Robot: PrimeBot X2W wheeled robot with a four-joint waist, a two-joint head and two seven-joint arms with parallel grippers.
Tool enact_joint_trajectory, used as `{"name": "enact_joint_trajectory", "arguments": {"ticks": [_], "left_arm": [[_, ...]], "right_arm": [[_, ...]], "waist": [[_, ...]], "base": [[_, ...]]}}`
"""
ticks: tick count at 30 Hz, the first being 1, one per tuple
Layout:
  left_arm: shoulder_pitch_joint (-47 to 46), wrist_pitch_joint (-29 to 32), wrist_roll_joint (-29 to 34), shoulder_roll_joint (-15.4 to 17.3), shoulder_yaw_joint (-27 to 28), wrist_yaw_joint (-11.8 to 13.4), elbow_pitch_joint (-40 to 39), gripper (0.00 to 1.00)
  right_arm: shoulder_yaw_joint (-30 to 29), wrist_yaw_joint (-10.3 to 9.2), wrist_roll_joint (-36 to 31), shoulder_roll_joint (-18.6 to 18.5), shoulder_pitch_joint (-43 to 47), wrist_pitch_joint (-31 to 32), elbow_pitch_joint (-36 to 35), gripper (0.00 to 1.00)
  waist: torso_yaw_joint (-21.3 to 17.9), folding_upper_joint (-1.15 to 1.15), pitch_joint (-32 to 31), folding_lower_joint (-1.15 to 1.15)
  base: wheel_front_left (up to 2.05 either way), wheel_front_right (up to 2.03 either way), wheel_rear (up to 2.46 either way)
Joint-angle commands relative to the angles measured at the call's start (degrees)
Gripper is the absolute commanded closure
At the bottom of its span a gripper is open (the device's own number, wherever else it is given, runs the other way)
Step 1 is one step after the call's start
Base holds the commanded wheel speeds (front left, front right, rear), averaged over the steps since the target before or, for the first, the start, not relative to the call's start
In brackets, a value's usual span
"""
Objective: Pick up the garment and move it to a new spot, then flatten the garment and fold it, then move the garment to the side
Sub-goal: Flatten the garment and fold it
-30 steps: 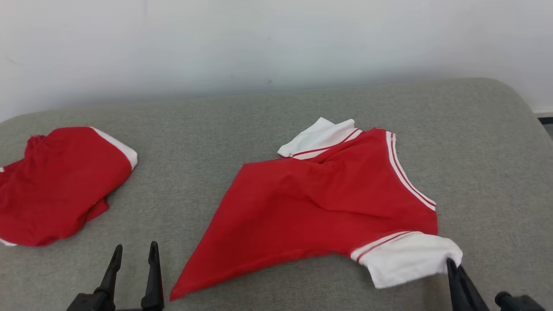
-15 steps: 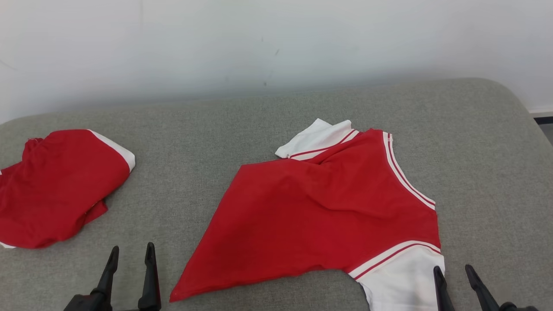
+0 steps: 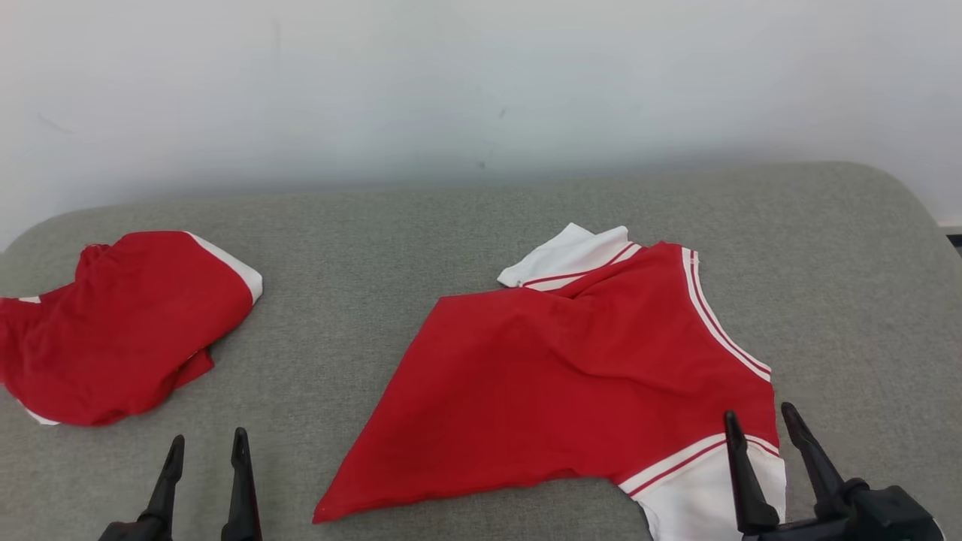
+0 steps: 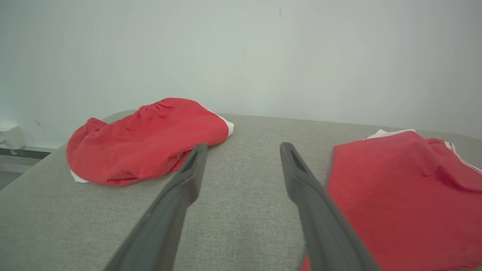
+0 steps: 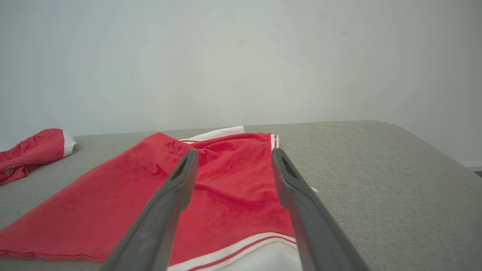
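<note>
Right claw (image 3: 757, 410) spread above sleeve (image 3: 699, 503), left claw (image 3: 209, 434) apart; open cushion (image 3: 864, 300) right of shirt (image 3: 571, 376); I had sleeve pinched second ago.

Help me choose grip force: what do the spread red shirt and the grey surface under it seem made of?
Red shirt: soft matte knit, perhaps cotton or polyester; it drapes limply and creases. Grey surface: matte woven upholstery, judging by its speckled weave and rounded edge.
</note>
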Motion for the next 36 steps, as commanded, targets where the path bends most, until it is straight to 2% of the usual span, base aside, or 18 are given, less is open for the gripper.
{"name": "enact_joint_trajectory", "arguments": {"ticks": [1,22,36], "left_arm": [[1.0,-0.2,0.6,0.0,0.3,0.1,-0.2,0.0],[1.5,-0.2,1.6,0.0,0.2,0.1,0.0,0.0],[3.1,-0.2,1.9,3.7,-3.4,0.1,-1.6,0.0]], "right_arm": [[0.2,-0.13,-0.6,0.5,-0.6,-0.3,0.3,0.0],[-0.2,-0.13,-2.1,1.5,-0.3,-0.3,0.1,0.0],[-0.6,-0.13,-1.9,1.5,0.2,-0.3,0.7,0.0]], "waist": [[0.6,0.0,-0.5,0.0],[3.1,0.0,-0.7,0.0],[3.1,0.0,-1.2,0.0]], "base": [[0.0,0.0,0.0],[0.0,0.0,0.0],[0.0,0.0,0.0]]}}
